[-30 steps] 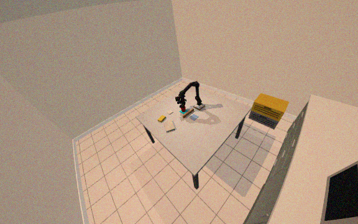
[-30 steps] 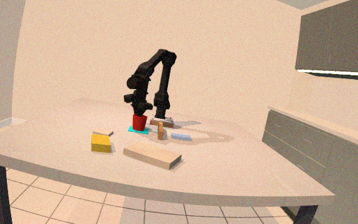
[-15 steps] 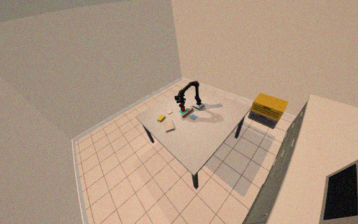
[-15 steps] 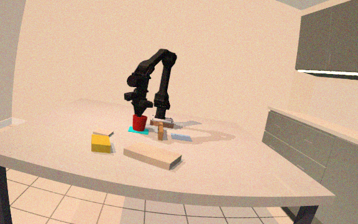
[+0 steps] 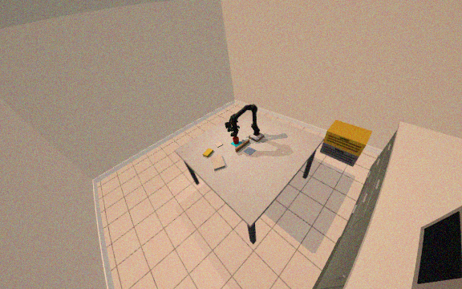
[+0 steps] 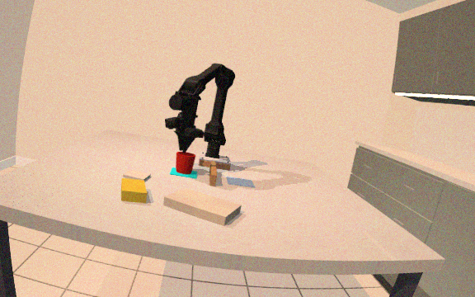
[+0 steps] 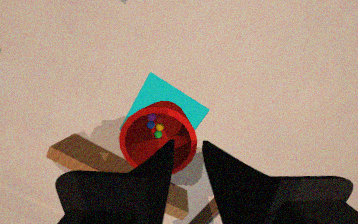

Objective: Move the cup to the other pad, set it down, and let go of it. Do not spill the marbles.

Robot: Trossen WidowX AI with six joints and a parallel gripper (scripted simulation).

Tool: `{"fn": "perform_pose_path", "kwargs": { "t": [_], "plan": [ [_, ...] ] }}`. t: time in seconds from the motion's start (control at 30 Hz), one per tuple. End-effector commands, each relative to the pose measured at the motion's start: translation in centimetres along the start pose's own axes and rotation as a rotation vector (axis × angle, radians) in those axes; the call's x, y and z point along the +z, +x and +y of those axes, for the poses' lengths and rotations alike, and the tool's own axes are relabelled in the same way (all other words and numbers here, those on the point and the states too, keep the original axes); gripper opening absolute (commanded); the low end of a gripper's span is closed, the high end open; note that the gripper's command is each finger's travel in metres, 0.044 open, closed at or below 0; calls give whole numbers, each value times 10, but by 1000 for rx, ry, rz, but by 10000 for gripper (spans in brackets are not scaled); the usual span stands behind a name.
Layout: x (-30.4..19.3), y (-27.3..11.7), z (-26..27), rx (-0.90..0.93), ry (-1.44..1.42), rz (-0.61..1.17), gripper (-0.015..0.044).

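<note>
The red cup [image 5: 236, 140] [image 6: 185, 163] [image 7: 130, 125] stands upright on the cyan pad [image 5: 233, 144] [image 6: 175, 172] [image 7: 162, 90]. Several small coloured marbles [image 7: 155, 126] lie inside it. My gripper [image 6: 184, 151] [image 7: 188, 144] is open, with its fingertips a little apart just above the cup's rim. In the wrist view the left finger overlaps the cup and the right finger is beside it; nothing is held. The blue pad [image 5: 249, 151] [image 6: 241, 181] lies on the other side of the wooden bar and bears nothing.
The low wooden bar [image 5: 242, 145] [image 6: 213, 174] [image 7: 90, 152] stands between the pads. A yellow block [image 5: 208, 152] [image 6: 134, 190], a large beige block [image 5: 219, 163] [image 6: 200, 204] and a small flat block [image 5: 220, 144] [image 6: 136, 176] lie farther out on the table.
</note>
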State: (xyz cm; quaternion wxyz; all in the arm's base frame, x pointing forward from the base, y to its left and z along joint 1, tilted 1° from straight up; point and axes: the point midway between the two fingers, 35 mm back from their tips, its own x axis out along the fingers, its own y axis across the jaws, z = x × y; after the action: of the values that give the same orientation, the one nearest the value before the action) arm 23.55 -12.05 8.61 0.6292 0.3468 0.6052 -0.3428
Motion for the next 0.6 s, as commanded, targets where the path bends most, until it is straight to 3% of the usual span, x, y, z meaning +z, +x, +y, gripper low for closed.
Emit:
{"fn": "perform_pose_path", "kwargs": {
  "t": [0.0, 0.37, 0.57],
  "plan": [
    [0, -5, 0, 2, -6, 2, 128],
    [1, -17, 0, 2, -7, 4, 128],
    [1, -14, 0, -1, -2, 1, 285]
  ]
}}
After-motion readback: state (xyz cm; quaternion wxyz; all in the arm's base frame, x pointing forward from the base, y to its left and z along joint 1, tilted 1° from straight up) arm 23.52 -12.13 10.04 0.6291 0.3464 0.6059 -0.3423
